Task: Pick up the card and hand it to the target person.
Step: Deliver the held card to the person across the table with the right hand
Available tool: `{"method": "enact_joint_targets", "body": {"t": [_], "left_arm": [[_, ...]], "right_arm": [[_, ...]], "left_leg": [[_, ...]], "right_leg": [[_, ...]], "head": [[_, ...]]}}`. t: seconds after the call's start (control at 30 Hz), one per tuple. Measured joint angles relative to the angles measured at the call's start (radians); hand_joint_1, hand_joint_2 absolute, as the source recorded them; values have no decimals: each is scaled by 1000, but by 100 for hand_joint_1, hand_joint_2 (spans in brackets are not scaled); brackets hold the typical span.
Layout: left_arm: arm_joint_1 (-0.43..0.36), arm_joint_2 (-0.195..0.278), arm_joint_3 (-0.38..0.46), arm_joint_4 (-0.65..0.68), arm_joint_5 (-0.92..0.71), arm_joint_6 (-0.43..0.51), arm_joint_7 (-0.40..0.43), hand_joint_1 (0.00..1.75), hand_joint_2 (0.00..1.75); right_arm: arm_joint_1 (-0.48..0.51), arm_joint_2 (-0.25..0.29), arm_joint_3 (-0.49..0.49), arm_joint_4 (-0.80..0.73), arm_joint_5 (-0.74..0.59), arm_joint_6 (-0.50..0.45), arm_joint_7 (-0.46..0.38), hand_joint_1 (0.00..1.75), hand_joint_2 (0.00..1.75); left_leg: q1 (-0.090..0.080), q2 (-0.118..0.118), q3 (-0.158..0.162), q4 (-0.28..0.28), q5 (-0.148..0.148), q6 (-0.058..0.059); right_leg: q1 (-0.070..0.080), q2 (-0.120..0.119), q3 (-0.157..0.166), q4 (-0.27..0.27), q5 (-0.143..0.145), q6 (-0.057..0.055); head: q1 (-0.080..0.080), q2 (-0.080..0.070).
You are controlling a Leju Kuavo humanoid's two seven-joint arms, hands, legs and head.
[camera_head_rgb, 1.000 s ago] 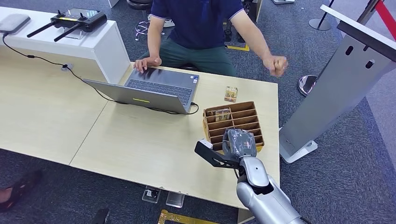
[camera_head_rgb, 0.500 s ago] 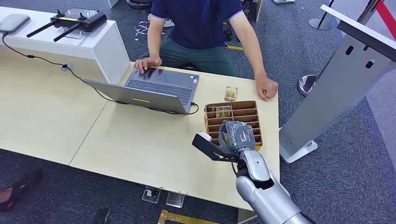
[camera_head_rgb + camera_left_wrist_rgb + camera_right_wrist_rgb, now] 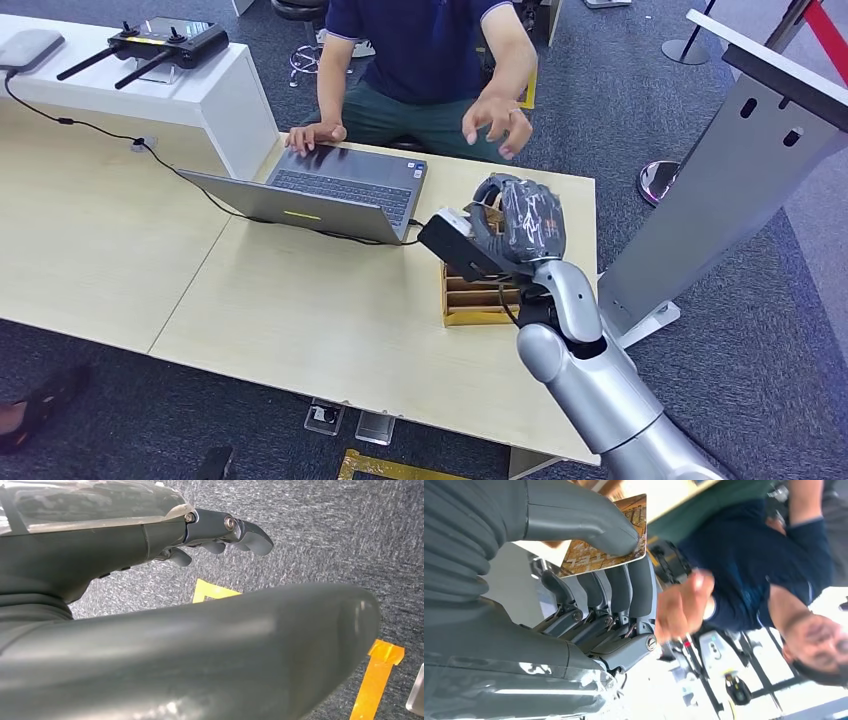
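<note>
My right hand (image 3: 515,225) is raised above the far end of the wooden slotted rack (image 3: 475,300). In the right wrist view it pinches the brown patterned card (image 3: 604,540) between thumb and fingers. The person in a dark blue shirt sits across the table, and their hand (image 3: 497,120) hovers open just beyond mine, also close to the card as the person's hand (image 3: 681,605) in the wrist view. My left hand (image 3: 220,530) hangs over the grey carpet with nothing in it, fingers apart.
An open laptop (image 3: 330,195) lies left of the rack, the person's other hand (image 3: 312,135) resting at its far edge. A white counter (image 3: 190,95) with a black controller stands at the back left. A grey slanted stand (image 3: 720,190) rises right of the table.
My right hand rose from the rack and moved toward the person with the card. The person's hand left the table edge and now reaches toward mine.
</note>
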Motion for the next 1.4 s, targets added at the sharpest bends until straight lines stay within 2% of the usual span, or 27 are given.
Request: {"method": "enact_joint_targets", "body": {"t": [0.3,0.57,0.7,1.03,1.17,1.4], "left_arm": [[-4,0,0,0,-7,-5,-1,0,0],[-13,-1,0,0,-15,-4,12,0,0],[-16,-1,0,0,-20,-6,12,0,0],[-18,-2,-11,0,-26,-7,-12,0,0],[-17,-2,-13,0,-19,-5,-9,0,0],[-11,-1,-13,0,-10,-5,-9,0,0]], "right_arm": [[-54,26,-4,80,54,-139,-57,145,175],[-61,43,-24,161,117,-216,-76,145,175],[-61,44,-26,183,155,-235,-76,0,175],[-55,45,-48,205,152,-236,-97,0,175],[-28,45,-72,188,-13,-174,-155,0,175],[76,18,-149,98,-579,31,-292,0,175]], "left_leg": [[0,0,0,0,0,0],[0,0,0,0,0,0],[0,0,0,0,0,0],[0,0,0,0,0,0],[0,0,0,0,0,0],[0,0,0,0,0,0]], "right_leg": [[0,0,0,0,0,0],[0,0,0,0,0,0],[0,0,-1,0,0,0],[0,0,0,0,0,0],[0,0,0,0,0,0],[0,0,-1,0,0,0]], "head": [[0,0],[0,0],[0,0],[0,0],[0,0],[0,0]]}}
